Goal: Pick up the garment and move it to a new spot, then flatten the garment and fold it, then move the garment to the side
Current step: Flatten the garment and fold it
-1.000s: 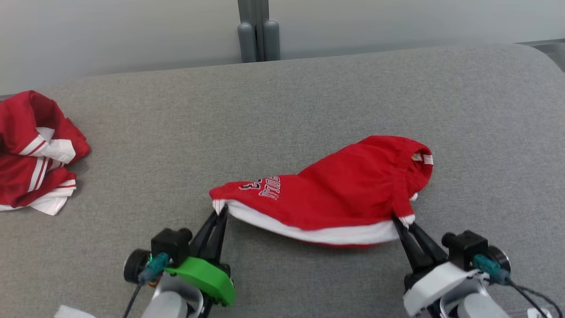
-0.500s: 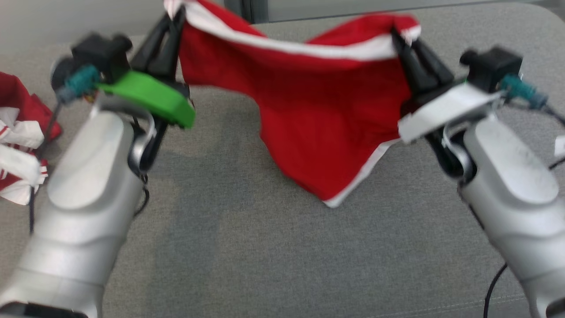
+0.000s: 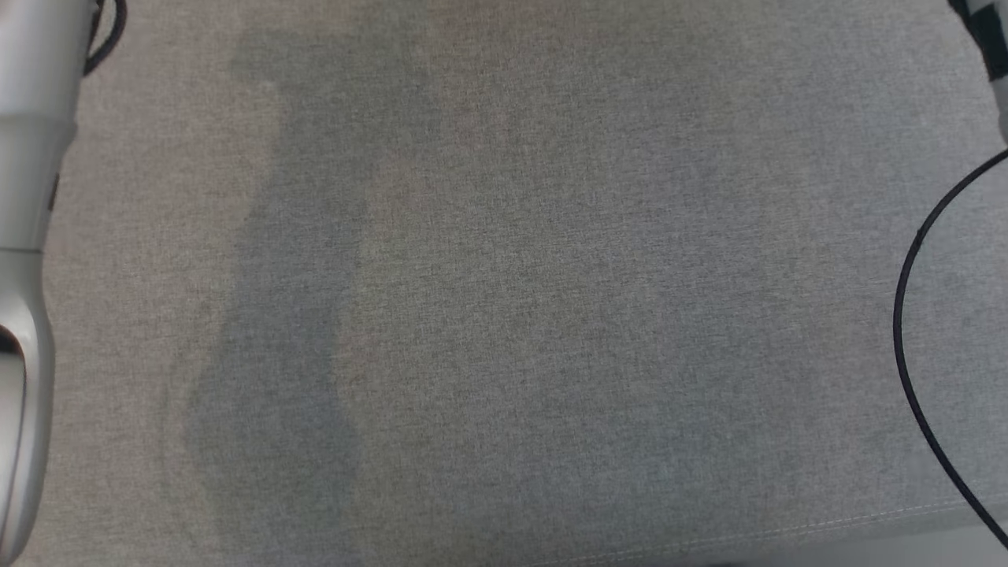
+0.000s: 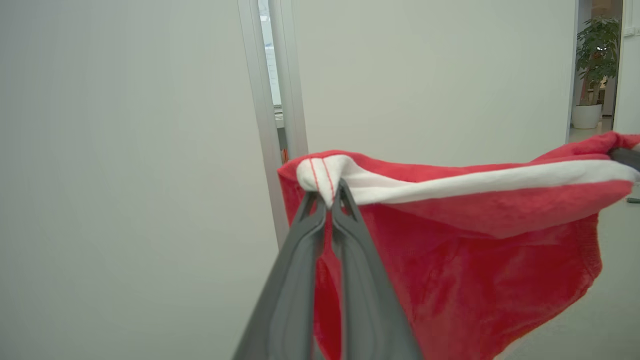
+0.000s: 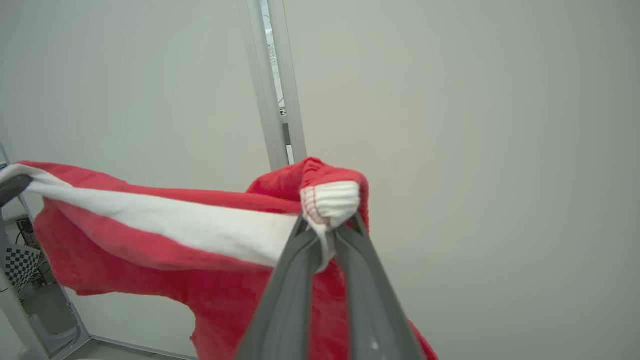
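The garment [image 4: 465, 250] is red with a white hem band and hangs in the air, stretched between my two grippers in front of a pale wall. In the left wrist view my left gripper [image 4: 329, 200] is shut on one white hem corner. The right wrist view has my right gripper [image 5: 327, 230] shut on the other bunched hem corner, with the garment [image 5: 150, 250] sagging away to the left. At the head view's left edge a pale forearm [image 3: 24, 197] rises out of frame.
Grey fabric surface [image 3: 504, 315] spreads below in the head view, with soft shadows on it. A black cable [image 3: 913, 331] loops at the right edge. A grey vertical post [image 4: 272, 125] splits the wall behind, and a potted plant [image 4: 595, 55] stands far off.
Both arms have lifted the garment off the grey surface and high up, out of the head view. The head view itself has shifted down, so the second red garment at the left has left the picture.
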`<state>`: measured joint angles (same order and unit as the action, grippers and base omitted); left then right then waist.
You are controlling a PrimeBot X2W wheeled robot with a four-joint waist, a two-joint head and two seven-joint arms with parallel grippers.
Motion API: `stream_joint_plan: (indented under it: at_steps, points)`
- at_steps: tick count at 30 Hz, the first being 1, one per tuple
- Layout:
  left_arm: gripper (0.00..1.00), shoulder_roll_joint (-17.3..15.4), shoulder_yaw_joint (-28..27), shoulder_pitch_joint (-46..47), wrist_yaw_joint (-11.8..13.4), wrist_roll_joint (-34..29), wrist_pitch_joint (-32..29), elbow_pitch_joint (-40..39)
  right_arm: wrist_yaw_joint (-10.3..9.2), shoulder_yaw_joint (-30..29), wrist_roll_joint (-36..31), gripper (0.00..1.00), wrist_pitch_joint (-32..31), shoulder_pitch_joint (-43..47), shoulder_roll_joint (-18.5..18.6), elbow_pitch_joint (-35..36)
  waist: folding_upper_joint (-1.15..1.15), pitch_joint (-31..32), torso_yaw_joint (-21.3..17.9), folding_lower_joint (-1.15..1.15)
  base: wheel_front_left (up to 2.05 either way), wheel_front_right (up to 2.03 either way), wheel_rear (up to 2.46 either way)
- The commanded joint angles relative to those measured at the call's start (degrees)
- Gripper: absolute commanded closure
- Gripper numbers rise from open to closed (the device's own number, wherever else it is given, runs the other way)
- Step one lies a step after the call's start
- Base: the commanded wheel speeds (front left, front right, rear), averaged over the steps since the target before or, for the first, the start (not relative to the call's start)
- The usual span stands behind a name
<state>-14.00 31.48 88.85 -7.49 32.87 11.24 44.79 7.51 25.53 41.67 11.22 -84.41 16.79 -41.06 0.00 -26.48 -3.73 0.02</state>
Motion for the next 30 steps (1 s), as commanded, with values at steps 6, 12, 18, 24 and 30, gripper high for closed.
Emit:
stream_joint_plan:
  at_steps: [6,12,18,24,30]
  points:
    - [1.0,0.1,1.9,3.2,0.1,3.6,2.4,4.9,-0.05,4.0,3.2,1.0,1.8,-3.3,1.3,-4.3,0.0,-4.8,0.4,-0.02,0.0,0.0,0.0]
    - [1.0,-0.3,2.9,-4.3,0.1,7.1,3.9,5.7,-0.05,9.0,6.2,1.0,3.4,3.1,2.2,-3.6,0.0,-4.2,0.3,-0.02,0.0,0.0,0.0]
    - [1.0,-2.5,-0.4,-19.9,0.4,4.8,3.9,-2.4,-0.06,12.2,6.2,1.0,4.0,15.6,3.8,2.0,0.0,-0.2,0.0,-0.02,0.0,0.0,0.0]
    - [1.0,-1.6,-6.5,-40.1,2.7,0.8,4.0,-13.9,-0.07,10.8,4.8,1.0,4.0,34.0,5.3,10.7,0.0,4.8,0.0,-0.02,0.0,0.0,0.0]
    - [1.0,0.0,-10.9,-58.1,4.4,-2.1,4.0,-22.0,-0.07,7.9,3.7,1.0,4.0,49.8,5.4,16.8,0.0,8.9,-0.4,-0.02,0.0,0.0,0.0]
